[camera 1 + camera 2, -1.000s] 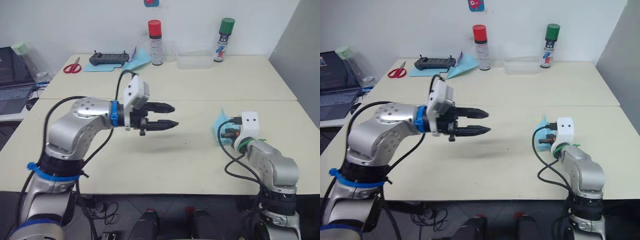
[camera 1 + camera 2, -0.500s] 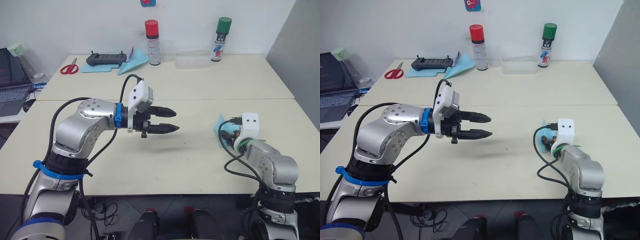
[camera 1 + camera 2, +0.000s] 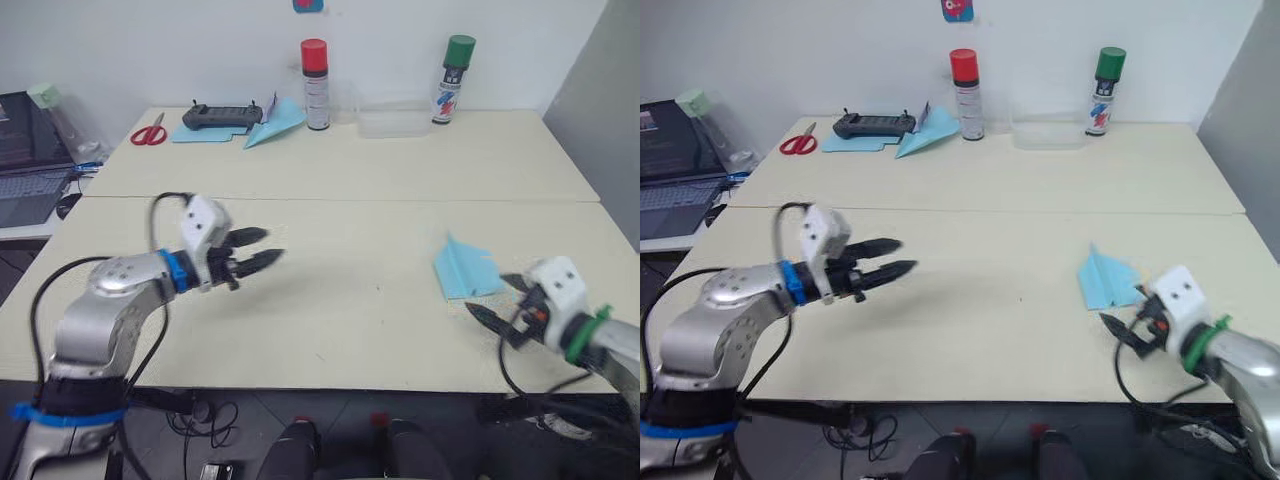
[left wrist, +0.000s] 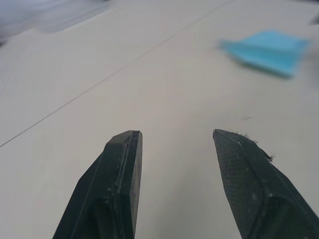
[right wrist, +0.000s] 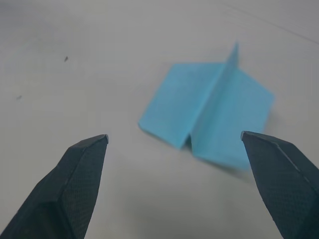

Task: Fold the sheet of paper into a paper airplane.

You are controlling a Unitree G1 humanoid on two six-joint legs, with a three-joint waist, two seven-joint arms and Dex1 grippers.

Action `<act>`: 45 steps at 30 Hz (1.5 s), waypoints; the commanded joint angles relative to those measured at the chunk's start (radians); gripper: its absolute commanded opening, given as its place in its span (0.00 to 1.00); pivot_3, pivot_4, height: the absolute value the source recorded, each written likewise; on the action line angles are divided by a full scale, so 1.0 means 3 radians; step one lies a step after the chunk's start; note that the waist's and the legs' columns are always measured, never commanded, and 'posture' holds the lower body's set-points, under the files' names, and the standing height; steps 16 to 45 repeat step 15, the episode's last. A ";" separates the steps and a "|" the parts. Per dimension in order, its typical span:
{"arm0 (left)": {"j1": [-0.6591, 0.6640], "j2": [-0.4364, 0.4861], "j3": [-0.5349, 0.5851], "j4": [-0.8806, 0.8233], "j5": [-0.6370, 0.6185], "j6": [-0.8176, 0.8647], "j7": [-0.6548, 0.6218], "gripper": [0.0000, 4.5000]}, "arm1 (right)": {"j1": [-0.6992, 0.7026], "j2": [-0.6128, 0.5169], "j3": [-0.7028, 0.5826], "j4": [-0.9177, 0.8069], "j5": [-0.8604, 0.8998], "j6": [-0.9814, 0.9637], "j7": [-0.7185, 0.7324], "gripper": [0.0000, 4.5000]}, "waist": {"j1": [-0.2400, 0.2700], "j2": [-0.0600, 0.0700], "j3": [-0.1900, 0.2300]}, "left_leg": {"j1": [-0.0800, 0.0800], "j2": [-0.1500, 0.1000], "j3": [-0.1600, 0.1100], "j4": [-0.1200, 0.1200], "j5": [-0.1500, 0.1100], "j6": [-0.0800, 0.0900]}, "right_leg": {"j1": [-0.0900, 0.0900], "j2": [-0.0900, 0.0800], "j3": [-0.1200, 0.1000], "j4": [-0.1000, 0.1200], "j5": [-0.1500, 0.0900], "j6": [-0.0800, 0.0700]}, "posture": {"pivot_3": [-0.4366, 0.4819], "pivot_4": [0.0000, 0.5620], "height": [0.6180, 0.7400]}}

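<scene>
A finished-looking paper airplane (image 3: 466,271) lies free on the worktop (image 3: 360,300), right of centre, just ahead of the right gripper (image 3: 503,302), whose jaws stand wide open w/ nothing between them. The dart sits a little toward the robot's left and farther out from those jaws, near but not touching. Its long axis runs from a pointed nose at the far end back to a broad tail nearest the gripper, centre keel fold standing up between the two wings.

The left gripper (image 3: 258,248), jaws also open and empty, hangs over the worktop's left half, well apart from the plane; the right arm is by far the nearer. Judged from the folds alone, the task looks complete or all but; any further touch would fall to the right arm, coming in along the keel from the tail side.

Right wrist view gives what the head views cannot: the tail end-on, keel raised as a thin ridge, both wings spread flat either side, framed between the two open fingers. Left wrist view shows the same plane far off and blurred beyond its own fingers.

At the far edge: a second blue paper dart (image 3: 273,120) on a flat blue sheet (image 3: 205,133), plus scissors (image 3: 148,132), a black controller (image 3: 222,116), red-capped spray can (image 3: 315,70), green-capped spray can (image 3: 455,66) and a clear plastic box (image 3: 392,122).
</scene>
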 commanded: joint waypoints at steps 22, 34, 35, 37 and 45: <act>0.1056 -0.0218 0.0340 -0.0311 0.0247 -0.0636 0.0365 0.57 | 0.0510 0.0245 -0.0655 0.0295 0.0198 -0.0800 0.0032 0.99 | 0.0137 0.0001 -0.0004 | 0.0000 0.0008 0.0001 0.0011 -0.0001 0.0001 | 0.0010 -0.0003 0.0001 -0.0001 -0.0008 -0.0022 | 0.48 0.27 1.00; 0.1056 -0.0218 0.0340 -0.0311 0.0247 -0.0636 0.0365 0.57 | 0.0510 0.0245 -0.0655 0.0295 0.0198 -0.0800 0.0032 0.99 | 0.0137 0.0001 -0.0004 | 0.0000 0.0008 0.0001 0.0011 -0.0001 0.0001 | 0.0010 -0.0003 0.0001 -0.0001 -0.0008 -0.0022 | 0.48 0.27 1.00; 0.1056 -0.0218 0.0340 -0.0311 0.0247 -0.0636 0.0365 0.57 | 0.0510 0.0245 -0.0655 0.0295 0.0198 -0.0800 0.0032 0.99 | 0.0137 0.0001 -0.0004 | 0.0000 0.0008 0.0001 0.0011 -0.0001 0.0001 | 0.0010 -0.0003 0.0001 -0.0001 -0.0008 -0.0022 | 0.48 0.27 1.00; 0.1056 -0.0218 0.0340 -0.0311 0.0247 -0.0636 0.0365 0.57 | 0.0510 0.0245 -0.0655 0.0295 0.0198 -0.0800 0.0032 0.99 | 0.0137 0.0001 -0.0004 | 0.0000 0.0008 0.0001 0.0011 -0.0001 0.0001 | 0.0010 -0.0003 0.0001 -0.0001 -0.0008 -0.0022 | 0.48 0.27 1.00; 0.1056 -0.0218 0.0340 -0.0311 0.0247 -0.0636 0.0365 0.57 | 0.0510 0.0245 -0.0655 0.0295 0.0198 -0.0800 0.0032 0.99 | 0.0137 0.0001 -0.0004 | 0.0000 0.0008 0.0001 0.0011 -0.0001 0.0001 | 0.0010 -0.0003 0.0001 -0.0001 -0.0008 -0.0022 | 0.48 0.27 1.00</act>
